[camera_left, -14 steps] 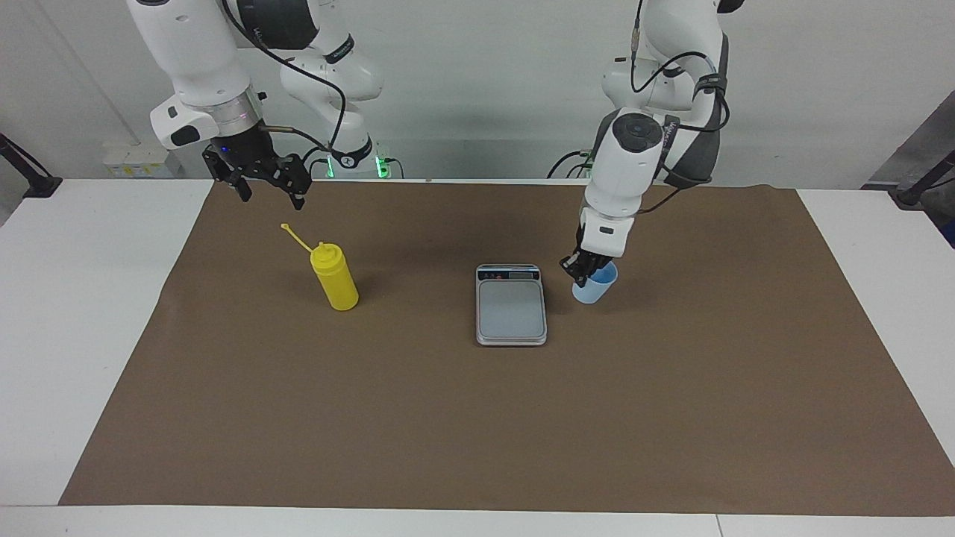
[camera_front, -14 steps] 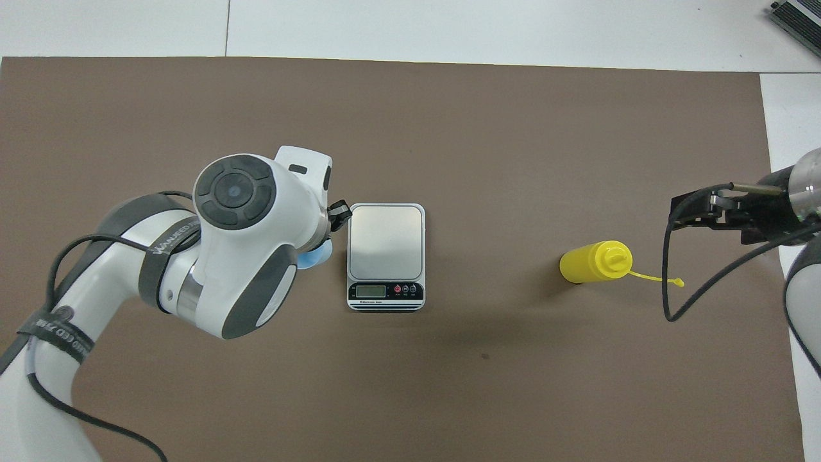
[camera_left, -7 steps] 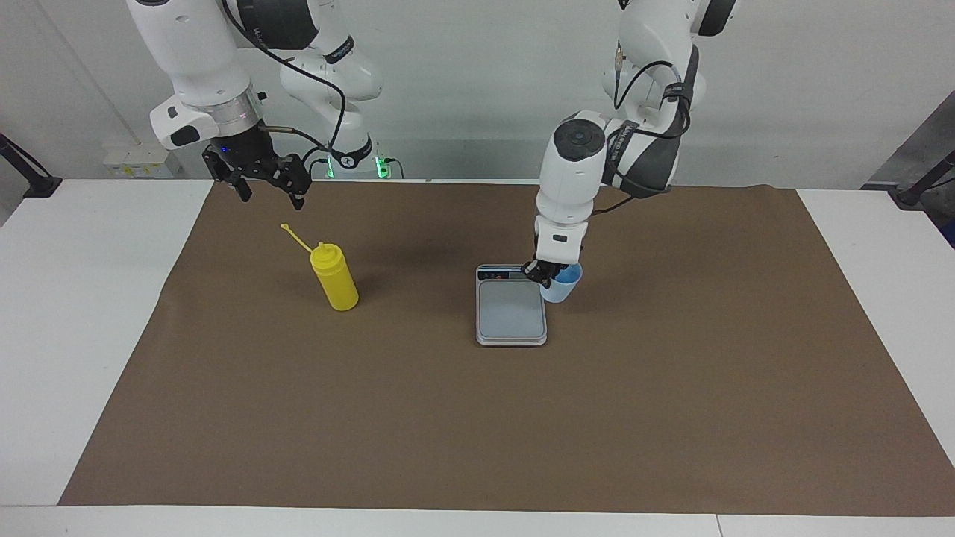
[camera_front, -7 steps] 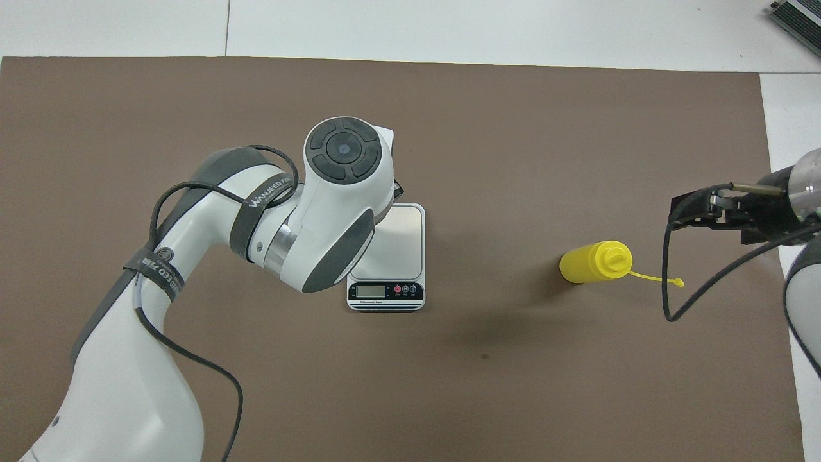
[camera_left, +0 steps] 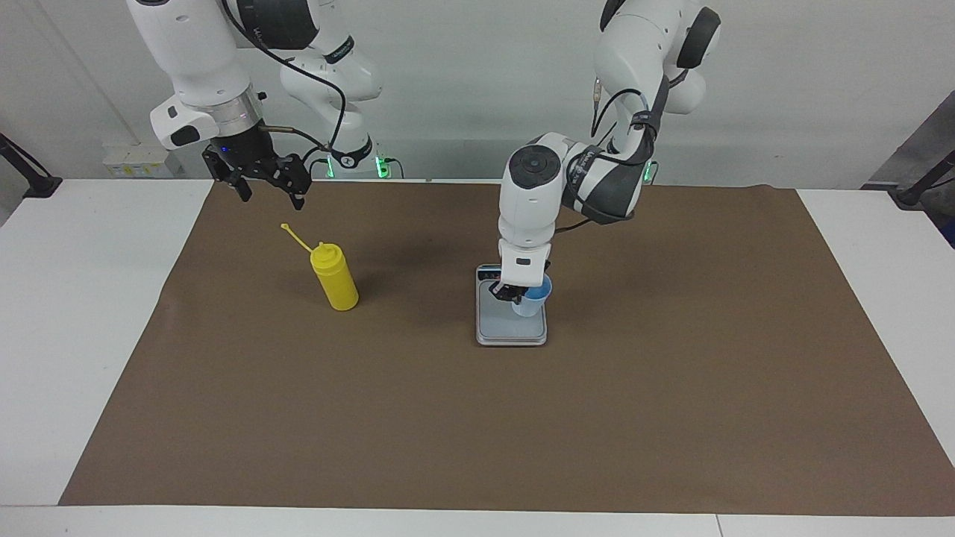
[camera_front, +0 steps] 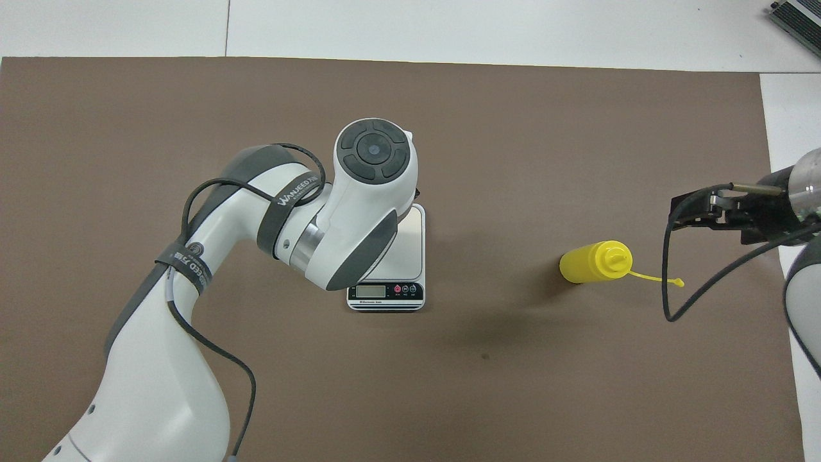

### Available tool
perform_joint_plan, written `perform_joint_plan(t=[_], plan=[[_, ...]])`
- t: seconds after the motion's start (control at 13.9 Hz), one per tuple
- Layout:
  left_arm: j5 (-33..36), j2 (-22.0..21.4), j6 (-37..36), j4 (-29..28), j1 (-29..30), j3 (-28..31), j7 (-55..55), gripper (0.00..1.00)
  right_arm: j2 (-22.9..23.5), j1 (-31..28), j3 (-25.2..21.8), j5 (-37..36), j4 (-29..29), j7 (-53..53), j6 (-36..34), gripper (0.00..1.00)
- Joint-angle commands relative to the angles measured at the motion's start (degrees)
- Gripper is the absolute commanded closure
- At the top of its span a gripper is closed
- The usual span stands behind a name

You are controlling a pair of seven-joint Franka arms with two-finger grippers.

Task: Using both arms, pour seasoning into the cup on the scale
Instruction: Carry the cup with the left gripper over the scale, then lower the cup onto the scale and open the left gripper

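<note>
Nearby, seasoning (camera_left: 335, 278) beside scale (camera_left: 511, 328)

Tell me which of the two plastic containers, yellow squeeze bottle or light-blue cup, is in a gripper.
The small light-blue tapered plastic cup: the left gripper grips its rim over the silver-grey scale. The yellow plastic squeeze bottle stands free.

A bright yellow cylindrical plastic squeeze bottle (camera_left: 335, 280) stood on a plain brown paper mat (camera_left: 671, 388) covering a white table (camera_left: 82, 298). The small tapered plastic cup (camera_left: 533, 297) was light blue; the flat rectangular scale (camera_left: 492, 328) silver-grey, with a dark display strip (camera_front: 385, 290) bearing red buttons. Both jointed arms were white with grey and black.
</note>
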Motion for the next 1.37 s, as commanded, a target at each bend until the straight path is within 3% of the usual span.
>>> perform_joint_plan(t=[0.0,0.65,0.72,0.86,0.94,1.3], plan=[[2.3,2.27,-1.04,2.24,-2.02,1.02,-2.31,1.0,-1.26,0.09,-0.08,-0.47,-1.55,0.89,0.89,0.0],[5.55,2.36,0.63,1.71,-1.4,1.11,-2.05,1.0,-1.26,0.09,-0.08,-0.47,-1.55,0.8,0.89,0.0],[5.55,2.53,0.37,1.98,-1.31,1.11,-1.96,0.92,-1.26,0.09,-0.08,-0.47,-1.55,0.89,0.89,0.0],[5.64,2.62,-0.07,2.33,-1.23,1.11,-1.87,0.57,-1.26,0.09,-0.08,-0.47,-1.55,0.8,0.89,0.0],[5.64,2.62,-0.07,2.33,-1.23,1.11,-1.87,0.51,-1.26,0.09,-0.08,-0.47,-1.55,0.8,0.89,0.0],[5.38,4.64,-5.15,8.55,-1.14,0.85,-1.78,0.48,-1.26,0.09,-0.08,-0.47,-1.55,0.89,0.89,0.0]])
